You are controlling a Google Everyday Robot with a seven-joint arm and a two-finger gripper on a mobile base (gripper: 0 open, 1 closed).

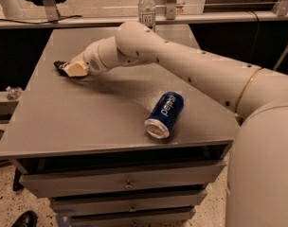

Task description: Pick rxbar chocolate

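The rxbar chocolate [60, 65] is a small dark wrapper lying at the left side of the grey table top [82, 117]; only its left end shows past the gripper. My gripper [72, 70] sits low on the table right at the bar, its cream fingertips covering the bar's right part. The white arm reaches in from the right across the table.
A blue Pepsi can [165, 114] lies on its side near the table's front right edge. A clear water bottle [147, 7] stands at the table's far edge. Drawers are below the top. A dark shoe [24, 219] is on the floor at lower left.
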